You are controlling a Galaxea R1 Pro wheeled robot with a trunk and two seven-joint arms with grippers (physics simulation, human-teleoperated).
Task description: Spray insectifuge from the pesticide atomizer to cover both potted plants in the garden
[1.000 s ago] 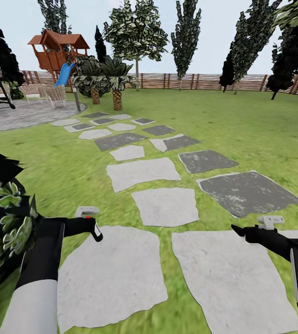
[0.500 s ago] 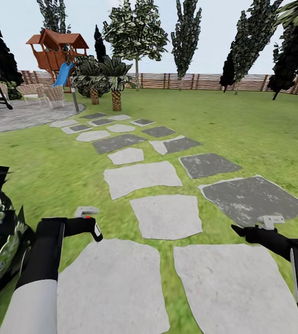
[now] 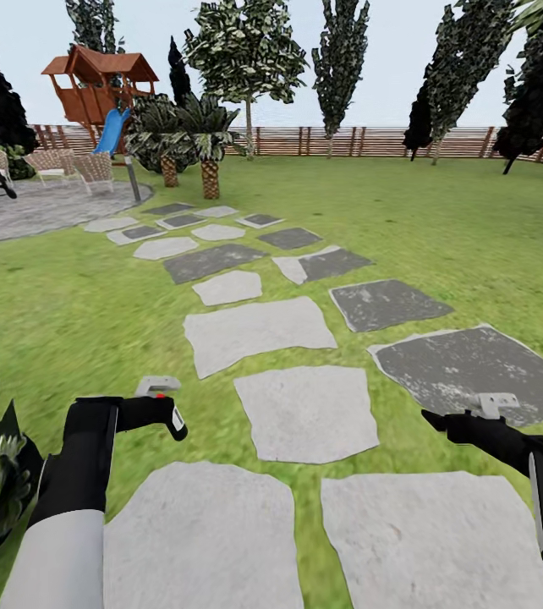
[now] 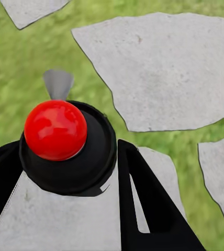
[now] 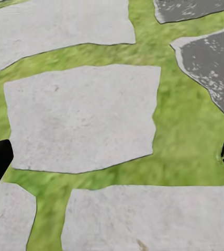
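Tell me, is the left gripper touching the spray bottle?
Touching. The left wrist view shows the left gripper's black fingers pressed against both sides of the pesticide atomizer, no gap visible.

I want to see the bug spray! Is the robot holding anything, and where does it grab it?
Yes. The left pincer grips the pesticide atomizer around its dark body, just below the red button top. The right pincer is open and holds nothing.
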